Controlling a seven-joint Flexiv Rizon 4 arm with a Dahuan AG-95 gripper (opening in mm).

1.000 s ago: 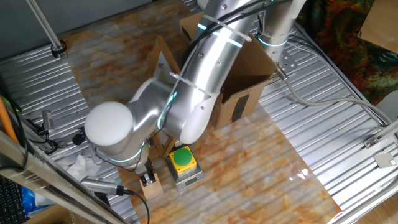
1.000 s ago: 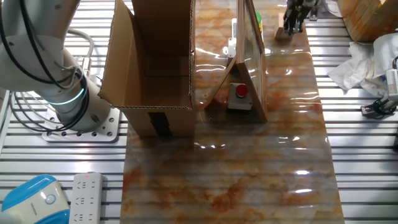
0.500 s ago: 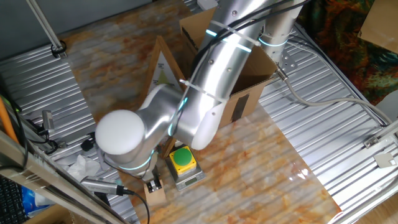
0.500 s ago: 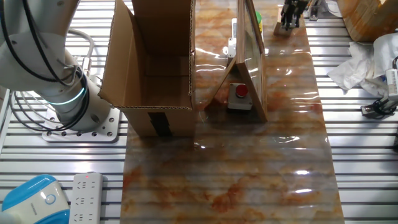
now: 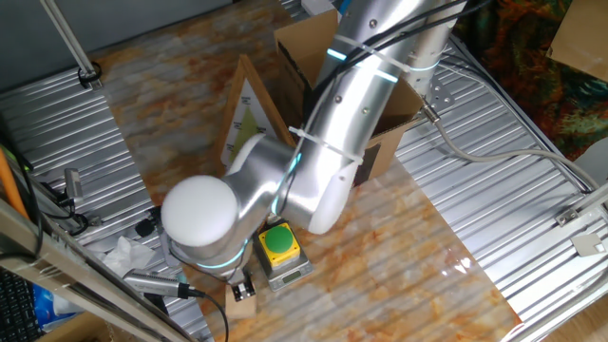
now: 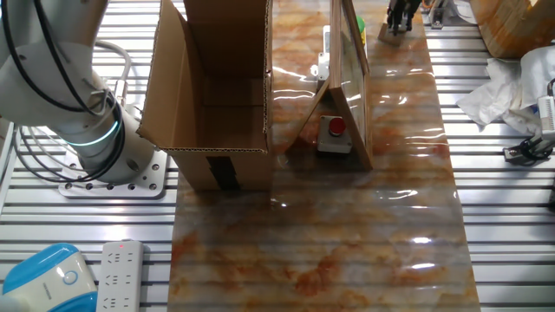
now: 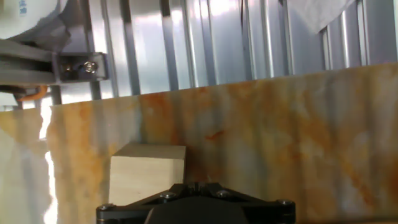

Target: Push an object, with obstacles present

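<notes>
fingers [image 5: 245, 287] sitting against wooden cube [image 7: 147, 174], whether apart or together cannot be told | cube resting at bench [image 5: 380, 256] corner, 7 o'clock of push-button [image 5: 278, 244] | white board [image 5: 249, 114], cardboard box [image 6: 212, 87] standing beyond at 12

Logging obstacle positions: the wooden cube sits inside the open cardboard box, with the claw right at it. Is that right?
Not quite. The wooden cube sits on the marbled table surface, outside the cardboard box, near the yellow push-button. The claw is indeed right at it. The hand view shows the cube on the tabletop.
</notes>
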